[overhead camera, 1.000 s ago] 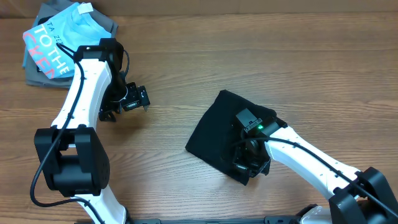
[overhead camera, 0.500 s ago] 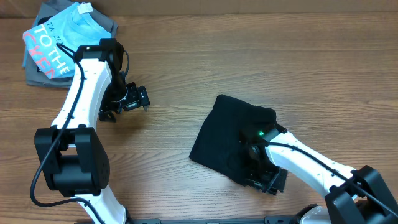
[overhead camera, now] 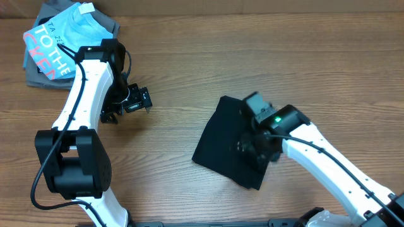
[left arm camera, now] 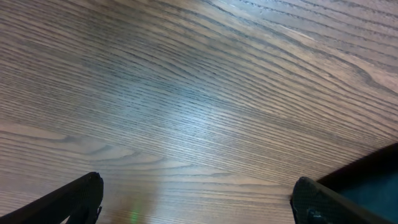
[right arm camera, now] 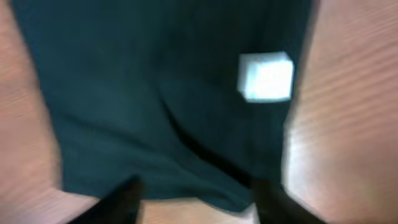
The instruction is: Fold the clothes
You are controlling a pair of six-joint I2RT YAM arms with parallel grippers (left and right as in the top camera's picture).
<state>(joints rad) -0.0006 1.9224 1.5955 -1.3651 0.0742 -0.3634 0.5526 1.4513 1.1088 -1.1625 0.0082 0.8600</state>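
Observation:
The clothes, a black shirt [overhead camera: 224, 142], lie folded into a compact shape on the table right of centre. In the right wrist view the shirt [right arm camera: 155, 93] fills the blurred picture, its small white tag [right arm camera: 266, 76] at upper right. My right gripper [overhead camera: 255, 150] hangs over the shirt's right part. Its fingers [right arm camera: 121, 199] stand apart and the right gripper [right arm camera: 196, 196] is open, holding nothing, with the shirt's edge and wood below. My left gripper [overhead camera: 136, 99] is open over bare wood [left arm camera: 196, 190], well left of the shirt.
A light blue tee with pink and white lettering [overhead camera: 57, 38] lies on grey folded garments [overhead camera: 38, 72] at the far left corner. The left arm's base [overhead camera: 141, 224] stands at the near left. Wooden tabletop [overhead camera: 252, 50] lies between the pile and the shirt.
The right gripper opened and let go of the shirt. It swung out past the shirt's near right edge, then came back over it. The left arm stayed still.

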